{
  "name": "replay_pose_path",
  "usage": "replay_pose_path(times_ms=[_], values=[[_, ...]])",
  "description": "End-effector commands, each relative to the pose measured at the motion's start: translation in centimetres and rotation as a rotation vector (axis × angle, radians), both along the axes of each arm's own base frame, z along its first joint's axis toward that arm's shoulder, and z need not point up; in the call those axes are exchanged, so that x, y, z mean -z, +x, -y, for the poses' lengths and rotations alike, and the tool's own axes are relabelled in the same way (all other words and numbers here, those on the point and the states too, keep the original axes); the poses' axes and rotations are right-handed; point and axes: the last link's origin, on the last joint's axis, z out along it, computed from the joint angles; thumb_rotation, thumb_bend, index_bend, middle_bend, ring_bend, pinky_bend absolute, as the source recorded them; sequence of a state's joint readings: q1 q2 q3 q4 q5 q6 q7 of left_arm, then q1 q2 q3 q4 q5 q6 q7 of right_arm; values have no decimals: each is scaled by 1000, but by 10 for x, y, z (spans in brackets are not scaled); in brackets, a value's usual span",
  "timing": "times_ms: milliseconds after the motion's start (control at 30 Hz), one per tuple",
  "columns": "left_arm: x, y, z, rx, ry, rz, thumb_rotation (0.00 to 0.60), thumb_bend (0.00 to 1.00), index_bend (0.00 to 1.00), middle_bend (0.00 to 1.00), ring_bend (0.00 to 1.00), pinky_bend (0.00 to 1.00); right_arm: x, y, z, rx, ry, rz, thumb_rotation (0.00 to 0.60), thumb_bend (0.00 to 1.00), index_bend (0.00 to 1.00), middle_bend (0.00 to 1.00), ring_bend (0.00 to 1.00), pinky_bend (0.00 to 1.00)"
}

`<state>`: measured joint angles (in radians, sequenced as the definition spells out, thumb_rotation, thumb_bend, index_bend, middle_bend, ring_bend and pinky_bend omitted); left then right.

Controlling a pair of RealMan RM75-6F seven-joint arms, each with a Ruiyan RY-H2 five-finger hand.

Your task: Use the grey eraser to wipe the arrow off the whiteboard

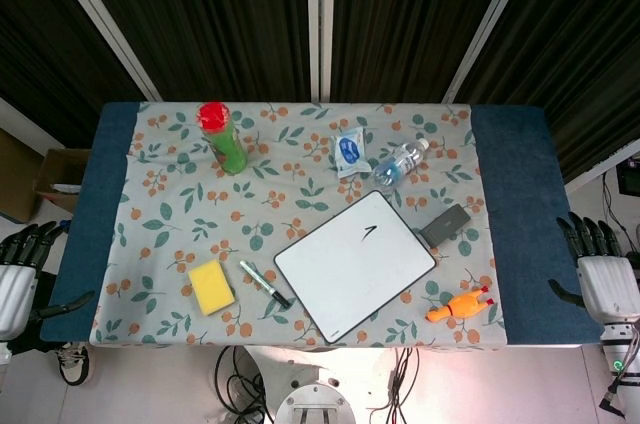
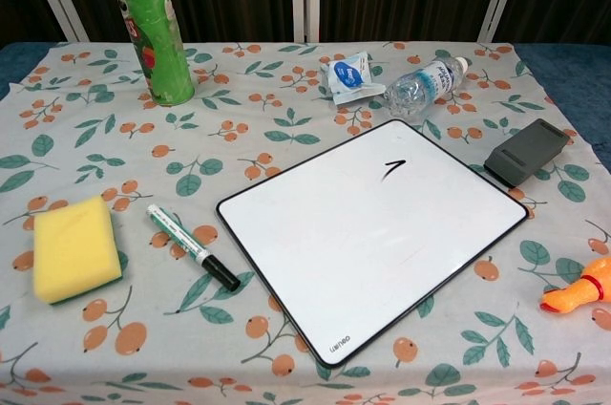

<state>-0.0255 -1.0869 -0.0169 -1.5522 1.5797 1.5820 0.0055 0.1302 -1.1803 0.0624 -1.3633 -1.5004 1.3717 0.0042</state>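
The whiteboard lies tilted on the flowered cloth, with a small black arrow near its far corner. Just right of the board sits the grey eraser. My left hand hangs off the table's left side with its fingers spread and nothing in it. Off the right side is my right hand, also with fingers apart and holding nothing. Only the head view shows the hands.
A green canister with a red lid stands at the back left. A yellow sponge and a marker lie left of the board. A water bottle, a blue packet and an orange rubber chicken lie around it.
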Motion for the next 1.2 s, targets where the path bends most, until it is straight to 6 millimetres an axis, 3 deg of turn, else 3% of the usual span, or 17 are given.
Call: replay_pose_path(times_ms=[33, 233, 433, 667, 900, 1200], values=[[0, -1, -1, -5, -3, -1, 301, 19, 132, 108, 87, 163, -2, 3, 39, -51, 89, -147, 600, 96, 0, 0, 0, 0], [4, -1, -2, -4, -10, 7, 301, 19, 132, 108, 87, 163, 22, 19, 85, -206, 277, -310, 600, 90, 0, 0, 0, 0], [7, -1, -3, -3, -16, 5, 302, 19, 132, 108, 87, 163, 59, 30, 110, -278, 404, -334, 600, 91, 0, 0, 0, 0], [4, -1, -4, -8, -15, -7, 298, 19, 132, 108, 87, 163, 85, 44, 124, -336, 427, -246, 600, 105, 0, 27, 0, 2], [7, -1, -5, -15, -26, -6, 301, 19, 132, 108, 87, 163, 102, 54, 137, -379, 437, -168, 600, 150, 6, 117, 24, 98], [6, 2, -6, -6, -21, -9, 297, 19, 132, 108, 87, 163, 119, 61, 146, -392, 462, -143, 600, 183, 105, 156, 105, 162]])
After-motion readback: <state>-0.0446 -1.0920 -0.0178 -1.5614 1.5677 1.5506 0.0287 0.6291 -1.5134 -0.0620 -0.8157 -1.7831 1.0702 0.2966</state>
